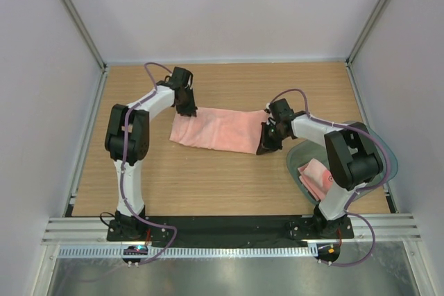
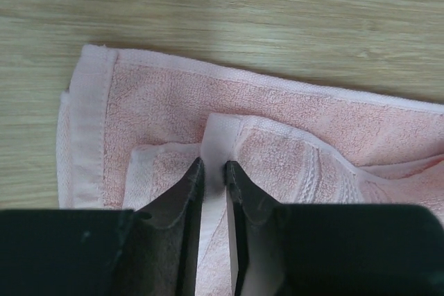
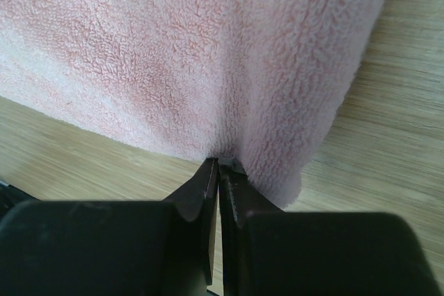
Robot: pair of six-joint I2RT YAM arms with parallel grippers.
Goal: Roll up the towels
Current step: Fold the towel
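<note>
Pink towel lies spread in the middle of the wooden surface. At its left end the left claw is closed on a raised fold of the hem. At its right end the right claw pinches the edge tightly. In the lower right a second towel sits in a grey tray.

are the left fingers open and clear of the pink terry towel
No, the left fingers pinch a raised fold of the pink terry towel.

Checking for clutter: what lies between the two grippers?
Only the pink towel, spanning from the left gripper to the right gripper; the top view shows it.
</note>
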